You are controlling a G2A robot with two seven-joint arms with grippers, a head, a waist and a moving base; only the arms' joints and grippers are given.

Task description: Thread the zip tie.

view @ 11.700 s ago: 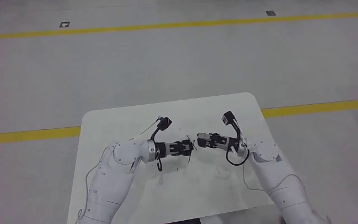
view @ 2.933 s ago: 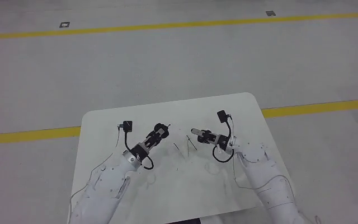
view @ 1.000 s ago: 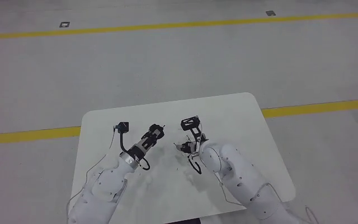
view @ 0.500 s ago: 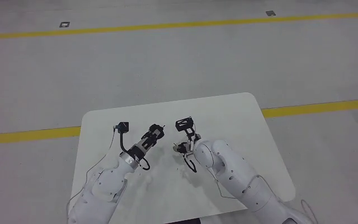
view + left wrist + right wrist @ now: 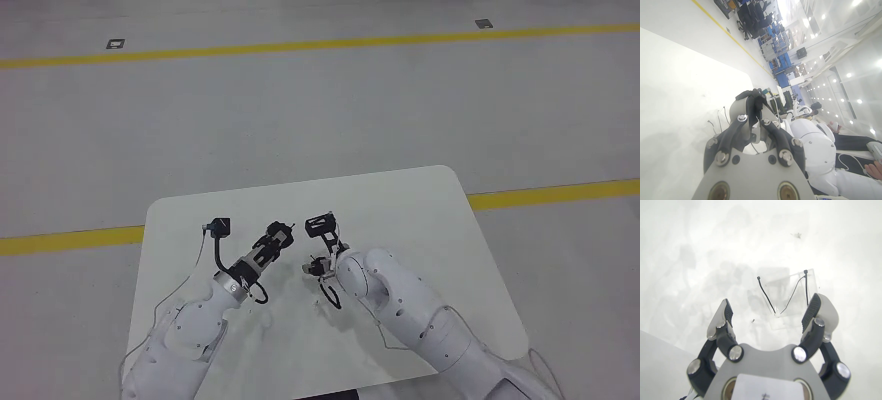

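Swings the right hand (image 5: 770, 299) in from the side, wide open and empty, poised over the zip ties (image 5: 764, 294) lying loose on the table (image 5: 420, 200). Keeps the left hand (image 5: 754, 98) parked nearby, pinched closed. Means pickup comes next; no threading yet.

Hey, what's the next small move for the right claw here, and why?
Probably lower the right claw onto the straight zip tie and close on it. The claw hangs open above the table, empty, and that tie lies loose below between the spread fingers, so nothing can be threaded yet.
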